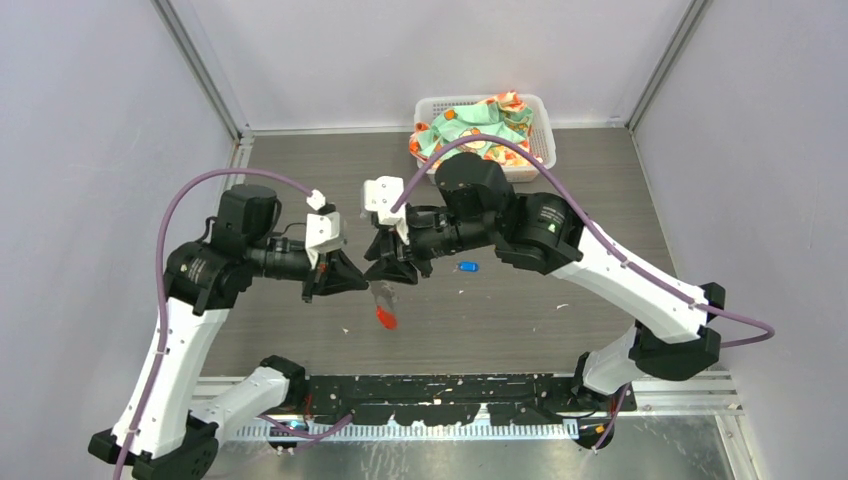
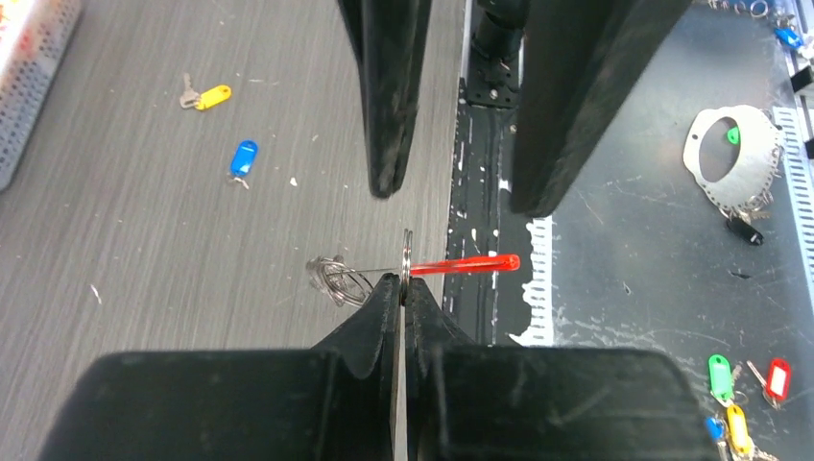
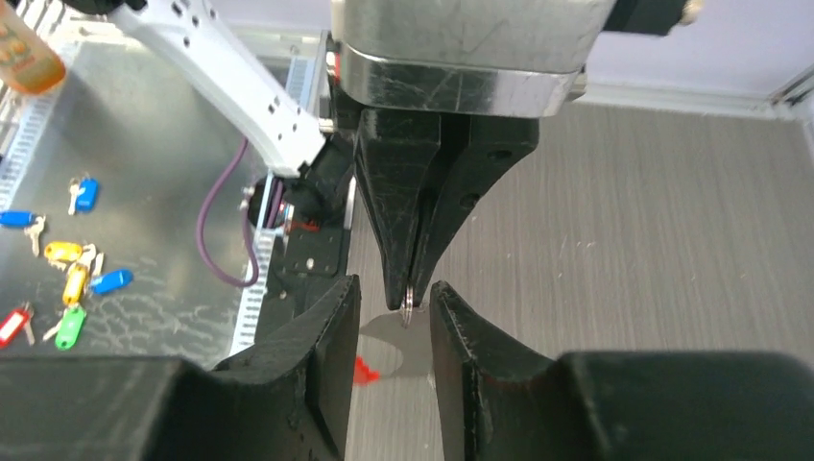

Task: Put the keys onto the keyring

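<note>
Keyring (image 2: pixel 408 254) pinched in left claw (image 2: pixel 402 281), right claw (image 3: pixel 395 290) parted

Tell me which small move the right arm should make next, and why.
Probably move the right gripper in toward the keyring and close on it. Its jaws stand open just short of the ring and hold nothing, the left gripper is shut on the ring, and a blue-tagged key lies loose on the table.
</note>
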Controlling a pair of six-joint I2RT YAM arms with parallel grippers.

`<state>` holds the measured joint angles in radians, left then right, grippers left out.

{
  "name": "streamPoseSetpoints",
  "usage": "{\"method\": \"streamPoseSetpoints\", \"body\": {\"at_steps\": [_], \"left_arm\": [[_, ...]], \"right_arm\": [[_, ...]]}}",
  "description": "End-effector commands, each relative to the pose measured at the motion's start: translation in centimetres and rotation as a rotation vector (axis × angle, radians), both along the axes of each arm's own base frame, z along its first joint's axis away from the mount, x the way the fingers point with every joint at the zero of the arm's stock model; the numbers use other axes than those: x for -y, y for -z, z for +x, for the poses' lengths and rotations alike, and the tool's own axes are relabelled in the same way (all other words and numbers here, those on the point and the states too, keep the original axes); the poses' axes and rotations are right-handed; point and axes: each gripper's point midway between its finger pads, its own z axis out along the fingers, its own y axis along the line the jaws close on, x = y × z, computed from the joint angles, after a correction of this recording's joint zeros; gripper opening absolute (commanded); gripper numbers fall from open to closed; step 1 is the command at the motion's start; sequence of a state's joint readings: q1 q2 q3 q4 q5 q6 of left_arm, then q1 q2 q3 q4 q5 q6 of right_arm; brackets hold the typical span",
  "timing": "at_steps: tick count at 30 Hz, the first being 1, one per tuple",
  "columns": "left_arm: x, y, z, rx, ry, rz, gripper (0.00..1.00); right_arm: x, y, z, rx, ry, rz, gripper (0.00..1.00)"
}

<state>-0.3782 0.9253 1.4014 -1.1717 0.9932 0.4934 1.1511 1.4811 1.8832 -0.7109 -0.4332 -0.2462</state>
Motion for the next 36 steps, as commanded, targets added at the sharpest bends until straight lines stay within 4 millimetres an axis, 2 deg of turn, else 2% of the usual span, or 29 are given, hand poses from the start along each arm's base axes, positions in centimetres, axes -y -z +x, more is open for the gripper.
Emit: {"method": "streamPoseSetpoints", "body": {"at_steps": [1,9,21,30,36], "left_arm": [[-0.3,-0.5,-1.3,0.053,0.038,0.025,0.00],[-0.1,-0.3,-1.3,0.053,0.047,0.039,0.00],[0.0,-0.8,-0.7,0.077,0.024,0.037,0.00],[0.2,-1.0,-1.1,0.081,0.034,0.024,0.00],[0.0,-1.2,-1.3,0.088,0.031,0.020,0.00]], "right_arm": [[0.9,2.4,-0.3,-0.024,-0.045,-0.111,0.37],[0.3,1.9,-1.0,-0.042,-0.100,-0.096,0.30],[-0.8,3.0,-1.3,-0.091,-0.130,-0.105,0.25],[-1.9,3.3,0.0,-0.084,-0.071,-0.077,0.19],[-1.6,4.2,0.5,-0.083,-0.047,-0.101,0.19]]}}
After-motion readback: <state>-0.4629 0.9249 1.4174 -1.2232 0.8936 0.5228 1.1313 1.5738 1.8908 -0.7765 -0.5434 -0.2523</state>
